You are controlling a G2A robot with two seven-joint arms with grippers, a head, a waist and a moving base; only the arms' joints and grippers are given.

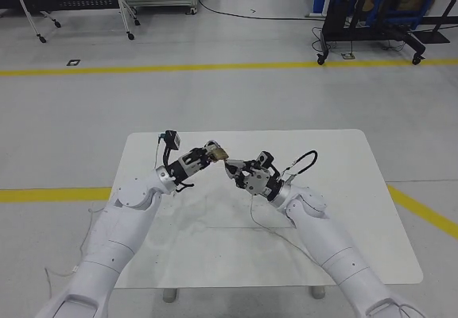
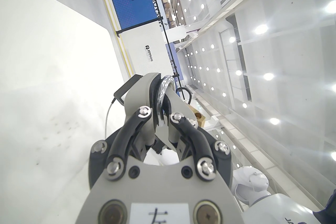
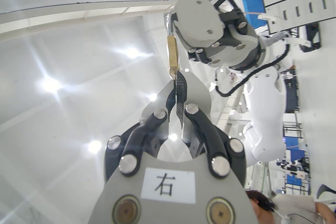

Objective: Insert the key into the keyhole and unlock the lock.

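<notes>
Setting: white table (image 1: pixel 356 238) on a grey workshop floor with yellow lines. In the top view your two arms meet above the table, just above the frame's centre.
Left gripper: your left gripper (image 1: pixel 203 157) is clenched on the padlock's steel shackle (image 2: pixel 164 86) and holds the lock in the air, off the table.
Padlock: the padlock (image 1: pixel 217 150) sits just left of the frame's centre in the top view. In the right wrist view its brass body (image 3: pixel 172 51) hangs edge-on, with the end opposite the shackle turned toward your other arm.
Right gripper: your right gripper (image 1: pixel 234 168) is closed tight on the thin metal head of the key (image 3: pixel 180 93).
Key: the blade is in the end of the brass body, roughly in line with it. You cannot tell how deep the blade sits.
Done: both pieces are gripped, raised and brought together, and the key looks inserted.
Left to do: judging by this, you are past the insertion itself. Turning the key and freeing the shackle are both ahead.
Shackle state: your left fingers cover it, so you cannot tell whether it is locked or released.
</notes>
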